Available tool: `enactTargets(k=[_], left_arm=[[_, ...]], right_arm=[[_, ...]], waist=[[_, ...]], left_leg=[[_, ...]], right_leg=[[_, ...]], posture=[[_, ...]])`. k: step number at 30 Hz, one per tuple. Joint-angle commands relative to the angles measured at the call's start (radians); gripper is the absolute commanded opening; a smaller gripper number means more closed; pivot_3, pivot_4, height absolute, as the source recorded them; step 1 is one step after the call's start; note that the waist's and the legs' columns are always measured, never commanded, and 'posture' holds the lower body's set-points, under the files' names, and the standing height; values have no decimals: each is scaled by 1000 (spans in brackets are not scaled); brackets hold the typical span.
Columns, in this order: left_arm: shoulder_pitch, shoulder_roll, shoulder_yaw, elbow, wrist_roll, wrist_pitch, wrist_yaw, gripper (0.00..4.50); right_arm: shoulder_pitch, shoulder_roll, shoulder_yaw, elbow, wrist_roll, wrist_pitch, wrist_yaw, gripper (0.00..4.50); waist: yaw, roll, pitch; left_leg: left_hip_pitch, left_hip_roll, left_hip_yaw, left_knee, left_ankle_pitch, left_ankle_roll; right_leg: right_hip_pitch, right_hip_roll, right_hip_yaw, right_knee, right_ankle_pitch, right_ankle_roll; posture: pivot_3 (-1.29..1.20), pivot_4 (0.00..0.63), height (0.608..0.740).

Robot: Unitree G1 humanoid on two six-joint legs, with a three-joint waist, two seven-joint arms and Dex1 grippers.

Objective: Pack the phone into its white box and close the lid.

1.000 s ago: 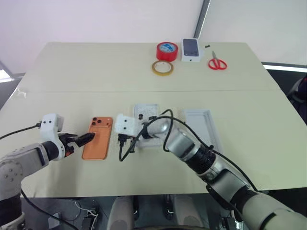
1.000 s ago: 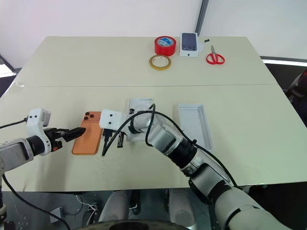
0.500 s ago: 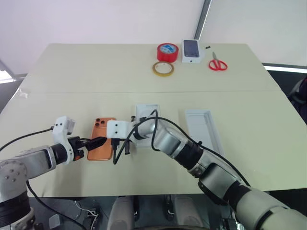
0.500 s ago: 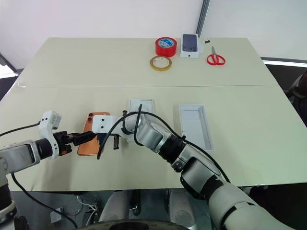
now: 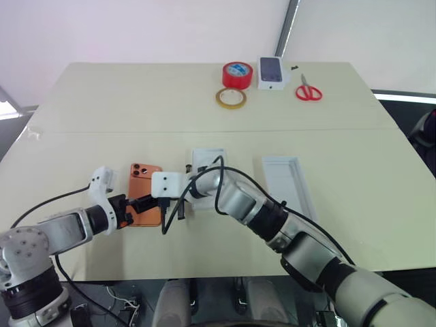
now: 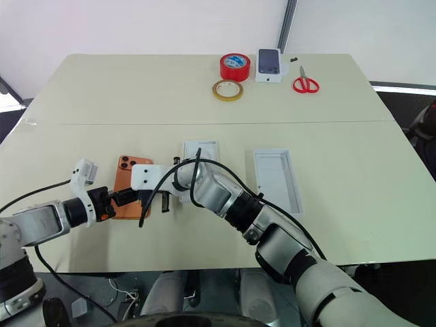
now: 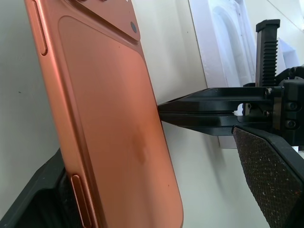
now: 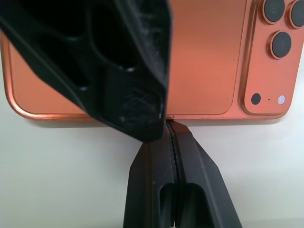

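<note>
Your left gripper (image 5: 148, 203) has slid right, jaws wide astride the phone (image 5: 145, 184) lying flat left of the box (image 5: 207, 163), while the right gripper (image 8: 173, 142), jaws shut, braces its right edge for pickup.

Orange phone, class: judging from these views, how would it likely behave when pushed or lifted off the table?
The phone looks a rigid slab, so probably stiff. Its smooth back and rounded edges suggest slipperiness. Lying flat, it should slide, not roll.

Grey-white arms, black cables, black-fingered hands, white wrist blocks.
</note>
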Motion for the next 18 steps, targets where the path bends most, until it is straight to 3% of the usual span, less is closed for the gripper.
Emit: enactTargets(k=[1, 17, 18], left_arm=[[-9, 11, 29, 14, -22, 10, 11, 4465], [-11, -4, 120, 77, -123, 10, 87, 4465], [-7, -6, 124, 83, -128, 10, 95, 4225]], right_arm=[[-5, 18, -4, -9, -3, -17, 2, 0], [-5, 19, -3, -10, -6, -28, 5, 0], [-5, 20, -2, -12, -7, -28, 5, 0]], waist=[[0, 0, 0], [-1, 0, 0], [-1, 0, 0]], left_leg=[[0, 0, 0, 0, 0, 0], [-1, 0, 0, -2, 0, 0], [-1, 0, -1, -2, 0, 0]], right_leg=[[0, 0, 0, 0, 0, 0], [-2, 0, 0, 0, 0, 0], [-2, 0, 0, 0, 0, 0]], posture=[[0, 150, 740], [0, 150, 740], [0, 150, 740]])
